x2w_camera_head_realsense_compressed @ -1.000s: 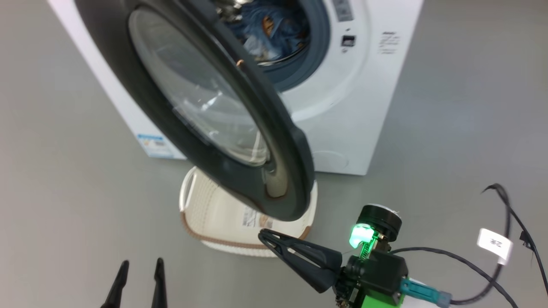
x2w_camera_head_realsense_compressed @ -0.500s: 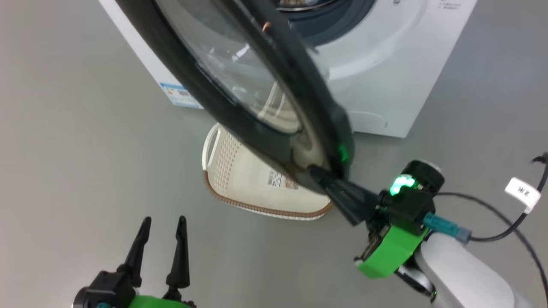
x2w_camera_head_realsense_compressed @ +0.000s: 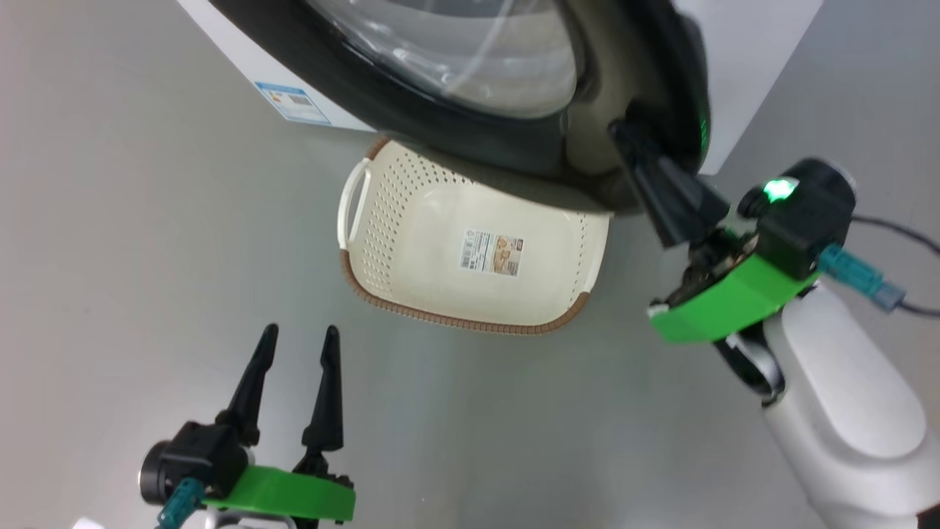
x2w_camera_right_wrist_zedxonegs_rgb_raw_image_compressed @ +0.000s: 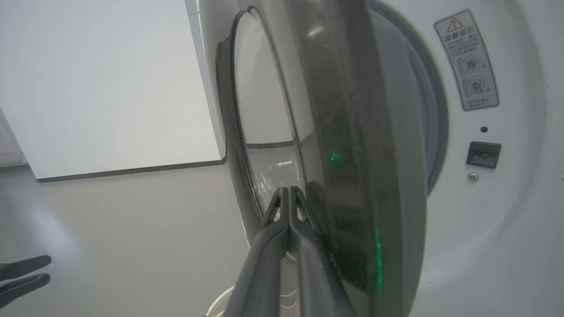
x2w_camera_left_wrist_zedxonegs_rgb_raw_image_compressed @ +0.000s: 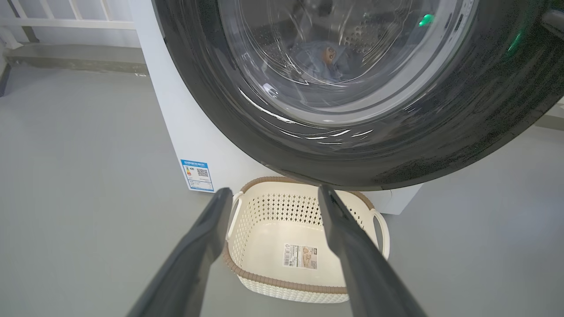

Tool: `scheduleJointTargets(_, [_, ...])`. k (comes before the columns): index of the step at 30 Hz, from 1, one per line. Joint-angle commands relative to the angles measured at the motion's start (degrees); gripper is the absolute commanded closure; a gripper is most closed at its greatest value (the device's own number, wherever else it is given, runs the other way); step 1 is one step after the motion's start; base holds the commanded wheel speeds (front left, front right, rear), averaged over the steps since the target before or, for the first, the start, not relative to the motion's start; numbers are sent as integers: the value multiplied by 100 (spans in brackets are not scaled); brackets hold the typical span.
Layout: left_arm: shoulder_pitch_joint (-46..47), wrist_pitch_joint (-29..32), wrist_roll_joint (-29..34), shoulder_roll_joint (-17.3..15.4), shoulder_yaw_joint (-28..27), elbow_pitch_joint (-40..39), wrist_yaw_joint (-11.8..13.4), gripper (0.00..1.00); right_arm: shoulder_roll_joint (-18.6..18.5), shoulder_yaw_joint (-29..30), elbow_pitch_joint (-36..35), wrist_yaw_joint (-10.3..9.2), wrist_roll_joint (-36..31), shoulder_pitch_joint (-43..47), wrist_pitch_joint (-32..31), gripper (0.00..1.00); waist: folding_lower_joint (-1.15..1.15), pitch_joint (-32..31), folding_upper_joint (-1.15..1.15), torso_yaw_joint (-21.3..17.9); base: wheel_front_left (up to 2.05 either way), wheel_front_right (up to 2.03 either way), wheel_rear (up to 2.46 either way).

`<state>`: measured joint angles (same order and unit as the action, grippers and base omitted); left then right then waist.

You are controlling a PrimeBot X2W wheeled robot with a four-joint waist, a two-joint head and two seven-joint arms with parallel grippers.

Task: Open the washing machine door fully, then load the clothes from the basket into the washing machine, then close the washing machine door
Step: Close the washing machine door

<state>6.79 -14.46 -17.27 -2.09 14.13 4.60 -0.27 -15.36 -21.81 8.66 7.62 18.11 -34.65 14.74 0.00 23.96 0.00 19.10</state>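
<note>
Loading done — basket (x2w_camera_head_realsense_compressed: pixel 470 321) bare, clothes (x2w_camera_left_wrist_zedxonegs_rgb_raw_image_compressed: pixel 321 57) inside drum (x2w_camera_left_wrist_zedxonegs_rgb_raw_image_compressed: pixel 365 34). Right gripper (x2w_camera_head_realsense_compressed: pixel 624 134), pinched together, empty, tips against washing machine door (x2w_camera_left_wrist_zedxonegs_rgb_raw_image_compressed: pixel 396 149) ahead — not yet latched. Left gripper (x2w_camera_head_realsense_compressed: pixel 301 330) spread wide, empty, basket just ahead.

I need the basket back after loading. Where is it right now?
Head view, centre: the basket sits on the floor at the washing machine's base, partly under the washing machine door's lower rim, ahead of the left gripper.

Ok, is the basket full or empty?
Empty: the basket shows its bare perforated floor and its label sticker, with nothing lying on them.
</note>
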Motion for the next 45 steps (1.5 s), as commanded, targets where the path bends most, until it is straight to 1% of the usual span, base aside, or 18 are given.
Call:
scheduleJointTargets(1, [155, -54, -39, -79, -142, -106, -21, 0, 95, 25, -98, -13, -29, -157, 25, 100, 0, 181, 0, -17, 0, 0, 0])
scheduleJointTargets(5, [361, -54, -79, -79, -37, -115, -45, 0, 118, 238, 34, -13, -87, -624, 26, 100, 0, 424, 0, 2, 0, 0, 0])
scheduleJointTargets(10, [571, -54, -124, -79, 75, -116, -33, 0, 83, 356, 210, -13, -247, -1247, 26, 100, 0, 690, 0, -12, 0, 0, 0])
scheduleJointTargets(16, [804, -54, -219, -78, 237, -91, -45, 0, 128, 652, 436, -13, -228, -1919, 26, 100, 0, 970, 0, -33, 0, 0, 0])
scheduleJointTargets(19, [929, -54, -260, -78, 306, -90, -54, 0, 92, 745, 568, -13, -236, -2303, 26, 100, 0, 1102, 0, -38, 0, 0, 0])
scheduleJointTargets(23, [1078, -54, -301, -78, 384, -94, -47, 0, -49, 815, 678, -13, -279, -2802, 26, 100, 0, 1242, 0, -46, 0, 0, 0])
scheduleJointTargets(28, [1209, -54, -320, -78, 422, -74, -39, 0, -165, 844, 856, -13, -190, -3188, 26, 100, 0, 1301, 0, -69, 0, 0, 0])
scheduleJointTargets(31, [1223, -54, -310, -78, 393, -46, -34, 0, -115, 834, 844, -13, -115, -3127, 26, 100, 0, 1234, 0, -121, 0, 0, 0])
scheduleJointTargets(38, [1120, -54, -223, -78, 179, -19, -45, 0, -128, 350, 618, -13, 28, -2456, 26, 100, 0, 923, 0, -285, 0, 0, 0])
scheduleJointTargets(45, [951, -54, -71, -78, -100, -42, -113, 0, -10, 314, 375, -13, 247, -1648, 26, 100, 0, 567, 0, -481, 0, 0, 0])
